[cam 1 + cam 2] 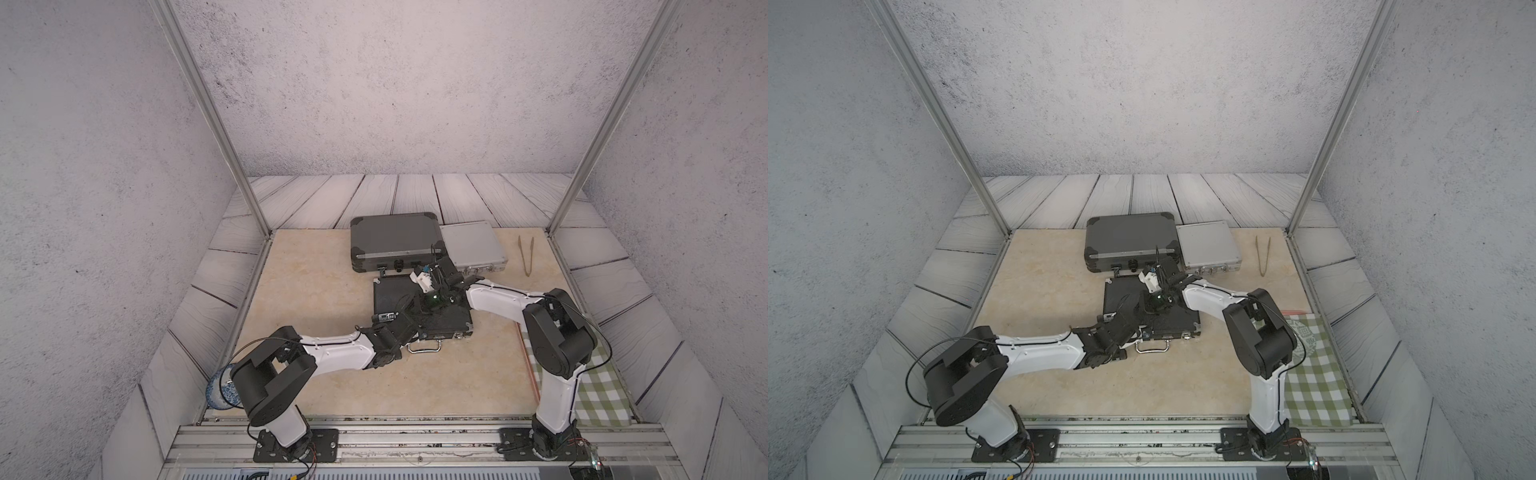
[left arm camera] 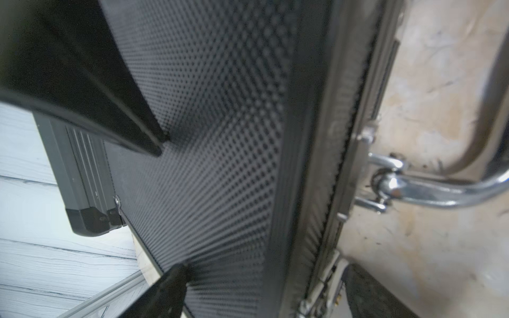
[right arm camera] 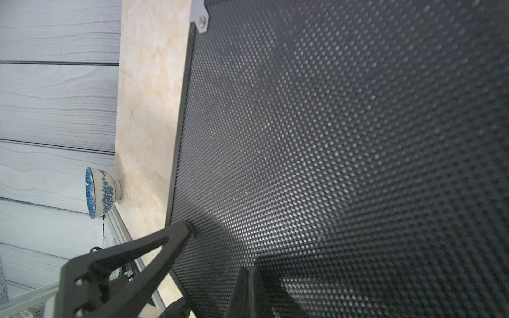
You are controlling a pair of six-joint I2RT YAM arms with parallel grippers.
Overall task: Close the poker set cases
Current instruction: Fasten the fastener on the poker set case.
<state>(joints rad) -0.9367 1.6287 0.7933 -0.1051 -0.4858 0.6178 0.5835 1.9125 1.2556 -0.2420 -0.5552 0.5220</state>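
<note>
The beige table (image 1: 311,291) bears everything. The large dark-grey ribbed case (image 1: 392,239) lies shut just behind the flat black case (image 1: 390,295), which sits mid-table with its lid down and its metal handle (image 1: 424,347) towards the robot. A green checked cloth (image 1: 598,390) lies well to the right of the black case, nearer the robot. The small silver case (image 1: 471,245), shut, lies behind the black case to the right, just beside the dark-grey one. The left gripper (image 2: 169,206) rests on the black case's dimpled lid, jaws spread wide and clamping nothing. The right gripper (image 3: 249,272), jaws together, presses the same lid. A blue-patterned bowl (image 3: 102,192) stands well to the left of the black case. Wooden tongs (image 1: 525,255) lie beyond it to the right.
</note>
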